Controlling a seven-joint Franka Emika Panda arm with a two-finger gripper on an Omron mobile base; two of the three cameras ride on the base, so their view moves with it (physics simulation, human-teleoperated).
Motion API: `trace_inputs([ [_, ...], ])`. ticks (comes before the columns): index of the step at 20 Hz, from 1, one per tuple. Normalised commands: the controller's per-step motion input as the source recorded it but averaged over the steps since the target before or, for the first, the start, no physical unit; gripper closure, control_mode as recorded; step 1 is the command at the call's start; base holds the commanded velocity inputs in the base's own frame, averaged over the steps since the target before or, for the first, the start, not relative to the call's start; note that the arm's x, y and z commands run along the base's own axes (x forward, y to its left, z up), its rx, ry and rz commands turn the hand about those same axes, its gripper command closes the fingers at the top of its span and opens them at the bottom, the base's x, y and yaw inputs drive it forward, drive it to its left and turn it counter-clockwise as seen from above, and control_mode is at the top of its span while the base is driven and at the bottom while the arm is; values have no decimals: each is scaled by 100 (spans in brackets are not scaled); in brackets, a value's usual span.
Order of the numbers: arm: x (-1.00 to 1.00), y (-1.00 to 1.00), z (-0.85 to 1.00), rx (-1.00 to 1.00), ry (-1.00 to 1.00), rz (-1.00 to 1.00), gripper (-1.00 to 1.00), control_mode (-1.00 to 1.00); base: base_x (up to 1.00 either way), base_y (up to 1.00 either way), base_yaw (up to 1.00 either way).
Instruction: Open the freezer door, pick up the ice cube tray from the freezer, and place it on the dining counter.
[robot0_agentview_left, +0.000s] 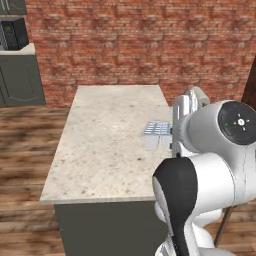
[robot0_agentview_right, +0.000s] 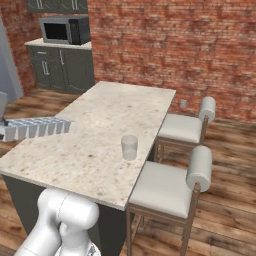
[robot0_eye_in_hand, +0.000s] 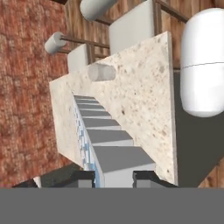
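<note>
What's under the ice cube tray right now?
The dining counter: its speckled top lies beneath the ice cube tray, which the claw holds by one end. Whether the tray touches the stone cannot be told.

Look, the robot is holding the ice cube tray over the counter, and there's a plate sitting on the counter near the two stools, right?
Nearly. The thing on the counter near the two stools is a clear glass, not a plate; the right base view shows it standing upright by the counter's edge. The rest holds: the gripper is shut on the ice cube tray over the counter.
</note>
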Motion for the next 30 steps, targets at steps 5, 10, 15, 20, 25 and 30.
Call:
trace_inputs([
  [5,7,25,-24,3,0,-17,100,-100,0,0,0],
  [10,17,9,-30,3,0,-14,100,-100,0,0,0],
  [15,22,0,-22,4,1,-10,100,-100,0,0,0],
  [20,18,0,-24,1,6,-9,100,-100,0,0,0],
  [25,28,0,-31,0,1,-7,100,-100,0,0,0],
  [30,48,0,-35,0,0,-6,100,-100,0,0,0],
])
